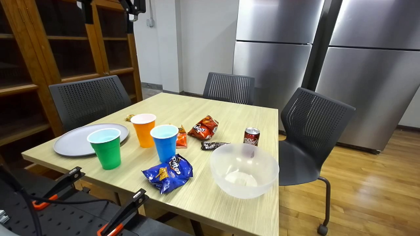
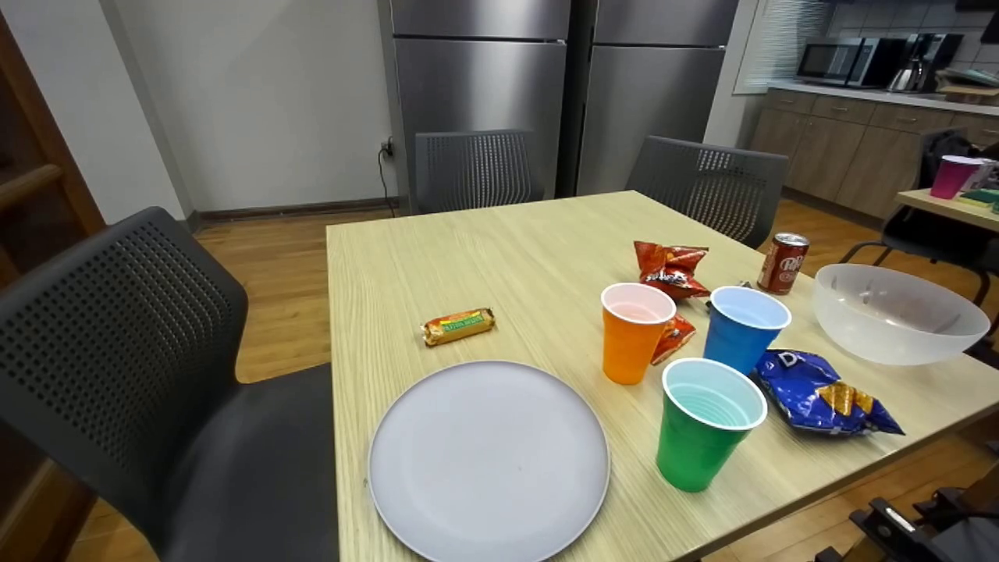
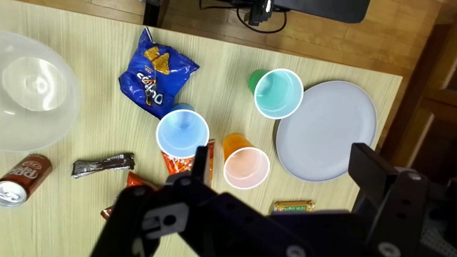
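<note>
Orange cup (image 1: pixel 144 132) stands upright left of the blue cup (image 1: pixel 165 146), borne by the desk (image 1: pixel 242 118) alone since the gripper (image 1: pixel 109 27) hangs above, spread and empty.

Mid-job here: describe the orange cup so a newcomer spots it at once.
Start at the pale table and find the round grey plate near its edge. In both exterior views, the orange cup stands upright, right of the plate and left of the blue cup. Its orange outside sets it apart from that cup and the green cup close by.
</note>
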You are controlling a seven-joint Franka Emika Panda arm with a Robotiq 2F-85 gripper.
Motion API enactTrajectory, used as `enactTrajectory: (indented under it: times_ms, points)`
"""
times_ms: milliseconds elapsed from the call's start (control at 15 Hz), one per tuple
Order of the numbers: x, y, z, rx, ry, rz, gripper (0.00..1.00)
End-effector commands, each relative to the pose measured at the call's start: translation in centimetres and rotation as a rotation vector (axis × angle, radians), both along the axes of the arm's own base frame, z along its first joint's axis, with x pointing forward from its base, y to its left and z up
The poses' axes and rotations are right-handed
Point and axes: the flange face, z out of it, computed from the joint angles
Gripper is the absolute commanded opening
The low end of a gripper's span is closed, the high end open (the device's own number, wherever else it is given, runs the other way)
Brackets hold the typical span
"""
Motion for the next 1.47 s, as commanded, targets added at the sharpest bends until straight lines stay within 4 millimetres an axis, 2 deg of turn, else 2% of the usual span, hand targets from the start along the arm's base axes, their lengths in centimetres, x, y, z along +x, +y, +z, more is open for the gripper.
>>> enactTrajectory:
  times_ms: [0, 467, 933, 1400]
  points:
    - [0.4, 3.7, -1.4, -0.008, -0.012, -0.006, 1.0]
    - [0.2, 8.6, -5.4, -0.029, 0.014, -0.017, 1.0]
    - [-0.6, 11.8, -9.8, -0.061, 0.036, -0.085, 1.0]
    - [-1.7, 14.0, -14.1, -0.072, 0.07, -0.173, 1.0]
